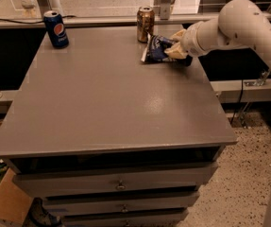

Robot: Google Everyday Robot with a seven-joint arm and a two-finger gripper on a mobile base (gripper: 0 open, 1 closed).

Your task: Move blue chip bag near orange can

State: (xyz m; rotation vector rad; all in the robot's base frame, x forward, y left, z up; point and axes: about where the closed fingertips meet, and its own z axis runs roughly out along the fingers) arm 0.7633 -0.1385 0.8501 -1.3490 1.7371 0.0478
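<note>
The blue chip bag (156,49) lies crumpled on the grey table (106,98) near the far right edge. The orange can (145,23) stands upright just behind and left of it, a short gap away. My gripper (176,45) reaches in from the right on the white arm (234,25). Its cream fingers (174,54) are opening at the bag's right end, at table height. The bag's right part is hidden by the fingers.
A blue Pepsi can (56,29) stands at the table's far left corner. A rail and posts (163,4) run behind the table. Drawers (121,186) are below the front edge. A cardboard box (7,200) sits on the floor at left.
</note>
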